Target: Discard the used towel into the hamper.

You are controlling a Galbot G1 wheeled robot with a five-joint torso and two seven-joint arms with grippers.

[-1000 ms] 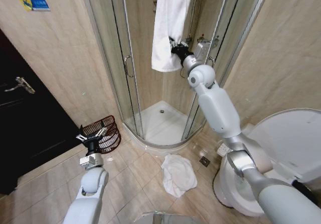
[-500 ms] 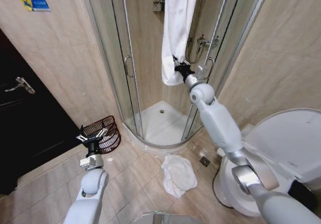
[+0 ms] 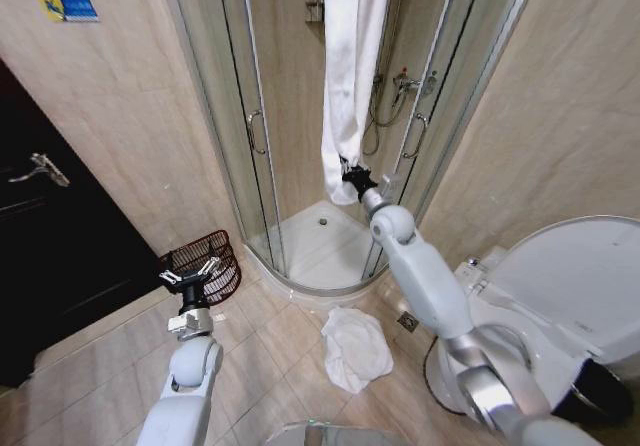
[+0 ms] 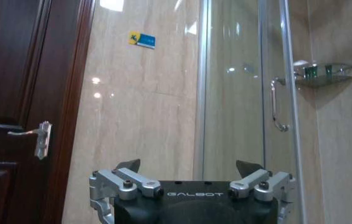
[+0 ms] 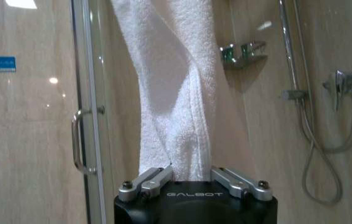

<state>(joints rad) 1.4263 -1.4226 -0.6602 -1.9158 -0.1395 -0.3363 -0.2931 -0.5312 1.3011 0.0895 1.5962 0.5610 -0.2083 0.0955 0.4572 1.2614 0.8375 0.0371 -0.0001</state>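
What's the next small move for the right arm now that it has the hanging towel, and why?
Probably keep pulling down and back: the right gripper is shut on the white towel's bottom end, which hangs taut from above the shower, so it looks not yet free. The hamper waits on the floor by the open left gripper.

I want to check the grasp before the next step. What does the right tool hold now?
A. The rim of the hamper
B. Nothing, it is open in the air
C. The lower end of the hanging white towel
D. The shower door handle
C: the right tool is shut on the hanging white towel at its lower end.
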